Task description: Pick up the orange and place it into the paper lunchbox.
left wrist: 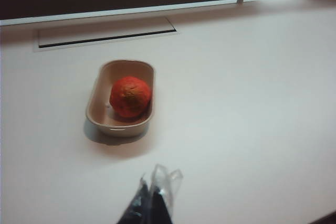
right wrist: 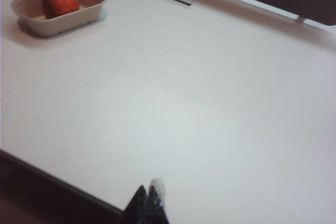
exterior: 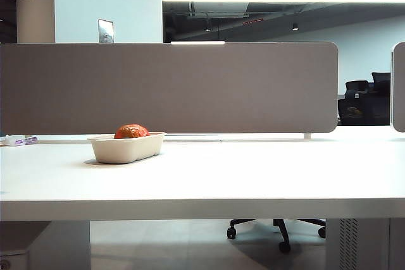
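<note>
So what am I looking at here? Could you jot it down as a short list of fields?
orange: lying inside the paper lunchbox
paper lunchbox: on the white table, towards the left in the exterior view
left gripper: fingers together, holding nothing, above the table short of the lunchbox
right gripper: fingers together, holding nothing, above the table edge, far from the lunchbox
task status: fruit appears placed

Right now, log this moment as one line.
orange: inside paper lunchbox | left gripper: shut, empty, above table | right gripper: shut, empty, far from lunchbox
</note>
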